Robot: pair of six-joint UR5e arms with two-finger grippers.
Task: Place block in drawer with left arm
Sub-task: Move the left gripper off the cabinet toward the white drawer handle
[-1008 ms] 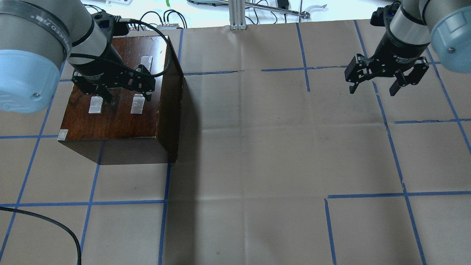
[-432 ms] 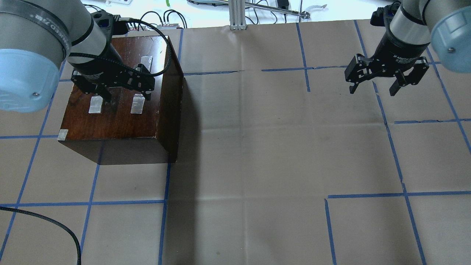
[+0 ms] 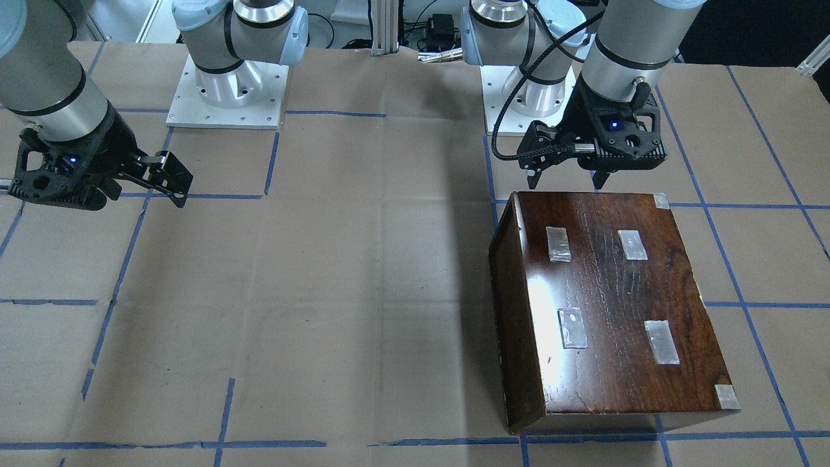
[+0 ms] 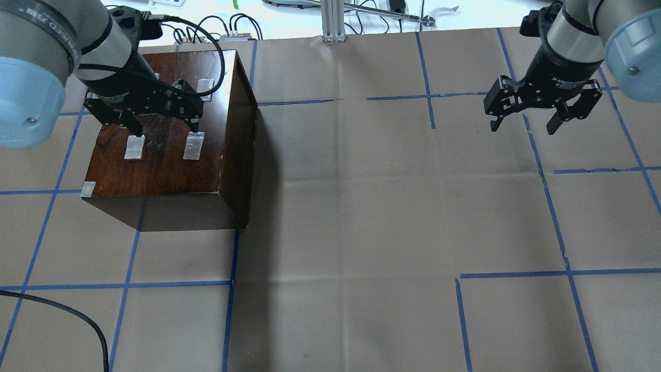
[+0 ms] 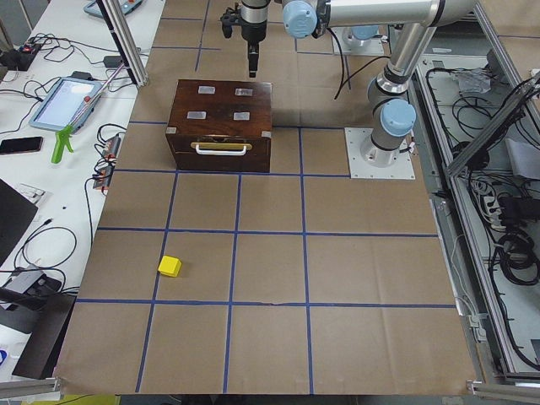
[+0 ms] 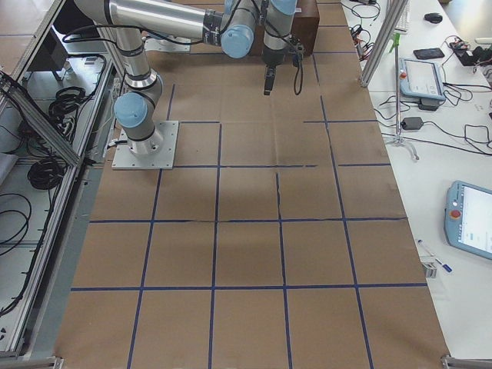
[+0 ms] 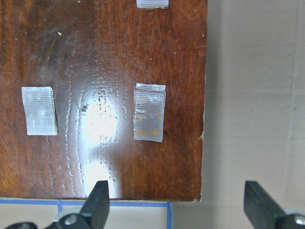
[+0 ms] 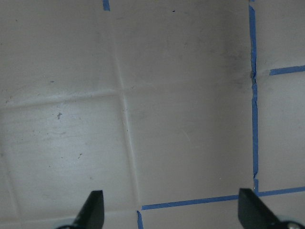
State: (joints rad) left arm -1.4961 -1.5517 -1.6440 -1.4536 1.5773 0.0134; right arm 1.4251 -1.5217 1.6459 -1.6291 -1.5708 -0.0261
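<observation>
Left tool, spread wide and empty, well apart from the block: a probably light, rigid cube, likely best pinched across opposite faces.

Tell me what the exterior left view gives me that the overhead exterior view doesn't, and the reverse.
Only exterior left: the yellow block lying on the paper, well apart from the dark wooden box, and the drawer front with its pale handle, apparently closed. Only overhead: the right hand, open and empty above bare paper. Both: the box top with its tape patches, and the left hand over it, open and holding nothing.
</observation>
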